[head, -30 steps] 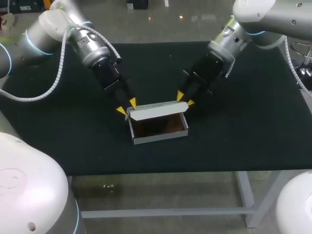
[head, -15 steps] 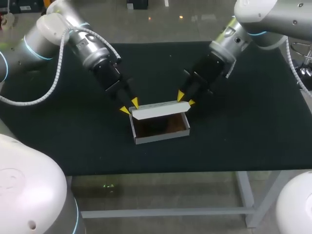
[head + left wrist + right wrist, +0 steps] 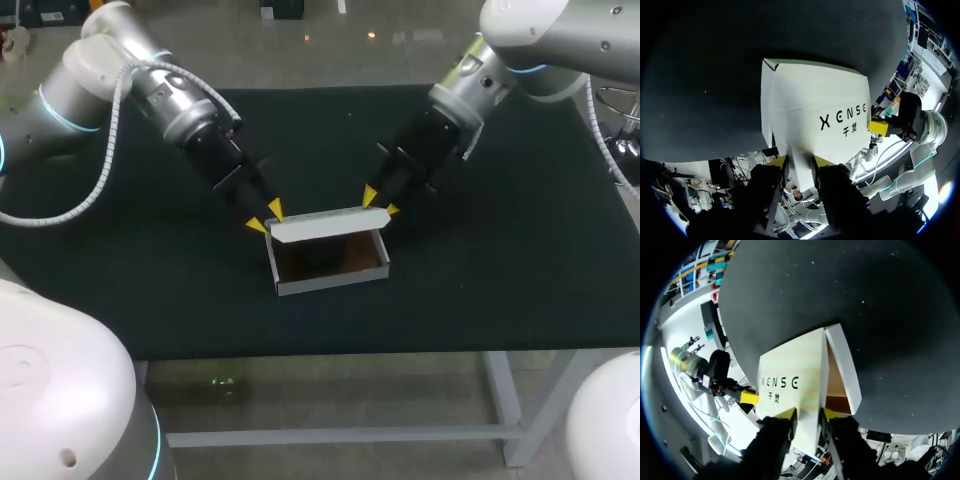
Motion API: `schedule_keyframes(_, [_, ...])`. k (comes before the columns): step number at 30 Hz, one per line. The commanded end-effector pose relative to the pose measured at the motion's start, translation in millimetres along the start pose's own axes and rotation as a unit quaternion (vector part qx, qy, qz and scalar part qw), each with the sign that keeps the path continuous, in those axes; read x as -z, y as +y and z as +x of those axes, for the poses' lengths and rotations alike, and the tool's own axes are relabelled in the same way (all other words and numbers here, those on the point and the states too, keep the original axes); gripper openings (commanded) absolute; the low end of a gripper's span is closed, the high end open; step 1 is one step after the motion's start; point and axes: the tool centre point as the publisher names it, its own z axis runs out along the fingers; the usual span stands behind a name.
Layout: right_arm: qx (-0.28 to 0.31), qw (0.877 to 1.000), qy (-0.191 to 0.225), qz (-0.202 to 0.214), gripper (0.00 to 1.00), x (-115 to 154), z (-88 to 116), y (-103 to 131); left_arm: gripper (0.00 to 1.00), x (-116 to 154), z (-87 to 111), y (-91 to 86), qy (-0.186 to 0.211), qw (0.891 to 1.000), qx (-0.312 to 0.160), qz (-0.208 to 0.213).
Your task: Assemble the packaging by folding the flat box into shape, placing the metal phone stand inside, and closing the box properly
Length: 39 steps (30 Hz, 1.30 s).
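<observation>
A white cardboard box (image 3: 330,276) stands folded into shape in the middle of the black mat, its lid (image 3: 328,226) raised along the back edge. Its inside looks brown and dark, and I cannot make out the phone stand. My left gripper (image 3: 264,217) is shut on the lid's left end; in the left wrist view the printed lid (image 3: 810,100) runs out from between my left gripper (image 3: 800,162). My right gripper (image 3: 380,203) is shut on the lid's right end, where the lid (image 3: 790,375) fills the gap in my right gripper (image 3: 807,414). Each wrist view shows the other gripper at the lid's far end.
The black mat (image 3: 500,260) covers the table top, with bare stretches on both sides of the box and in front of it. The table's front edge (image 3: 380,354) lies a short way in front of the box.
My left gripper has closed a little on the lid's left end, and the gripper and box have edged slightly right. The right arm has not moved.
</observation>
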Motion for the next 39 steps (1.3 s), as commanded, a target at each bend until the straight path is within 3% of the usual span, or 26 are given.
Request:
schedule_keyframes(1, [0.000, 1.000, -0.001, 0.001, 0.35, -4.4, 4.3, -0.2, 0.31, -1.2, 5.9, -3.6, 0.002, 1.000, -0.001, -0.003])
schedule_keyframes(27, [-0.003, 1.000, 0.004, -0.010, 0.35, -7.2, 8.1, -1.0, 0.27, 0.8, 16.7, -11.9, 0.034, 0.999, -0.001, -0.004])
schedule_keyframes(39, [-0.008, 0.999, 0.021, -0.023, 0.33, -2.9, 6.2, -0.2, 0.28, 4.5, 15.0, -9.6, 0.031, 1.000, 0.004, 0.003])
